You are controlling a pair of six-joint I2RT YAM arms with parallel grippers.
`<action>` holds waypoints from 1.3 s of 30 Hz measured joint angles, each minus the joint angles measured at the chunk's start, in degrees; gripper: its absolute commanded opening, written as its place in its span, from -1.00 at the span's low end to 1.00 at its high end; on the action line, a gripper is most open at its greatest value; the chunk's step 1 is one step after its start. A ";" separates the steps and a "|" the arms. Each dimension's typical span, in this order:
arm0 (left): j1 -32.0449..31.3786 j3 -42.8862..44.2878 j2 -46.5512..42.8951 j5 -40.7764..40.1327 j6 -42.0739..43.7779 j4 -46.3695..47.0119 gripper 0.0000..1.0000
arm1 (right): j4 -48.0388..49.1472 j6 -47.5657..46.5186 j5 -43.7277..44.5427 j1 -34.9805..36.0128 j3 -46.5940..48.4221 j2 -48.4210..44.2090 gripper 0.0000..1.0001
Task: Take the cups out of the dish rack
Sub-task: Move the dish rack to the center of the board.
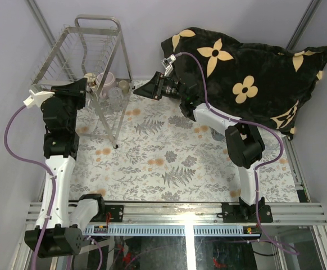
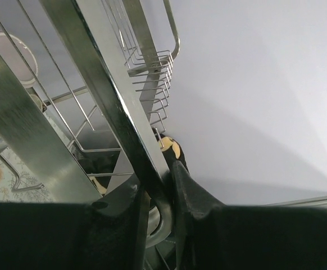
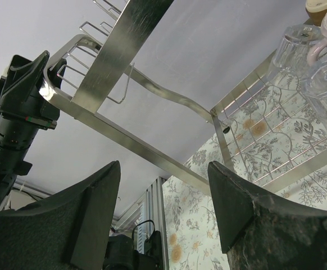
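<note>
Silver wire dish rack (image 1: 76,53) stands at the counter's (image 1: 169,163) far left, with 1 pink mug (image 1: 104,82) and 2 clear glasses (image 1: 116,97) within its right end. Left pincer (image 2: 160,185) clamps a rack tube; right pincer (image 3: 163,169) gapes wide, empty, nearby.

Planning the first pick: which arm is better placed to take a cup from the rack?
Right: the right gripper is open and faces the clear glasses; the left gripper clamps the dish rack frame.
</note>
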 measured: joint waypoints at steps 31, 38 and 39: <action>0.04 7.23 -6.99 3.02 1.16 -22.93 -1.00 | 1.38 3.67 -0.07 -0.02 6.82 0.74 0.42; 0.04 8.04 -9.49 3.82 1.27 -27.12 -1.00 | 3.43 7.89 0.07 -0.04 14.58 4.85 0.42; 0.07 8.17 -9.79 4.00 1.27 -27.78 -1.00 | 3.52 8.44 0.07 -0.04 15.32 5.57 0.42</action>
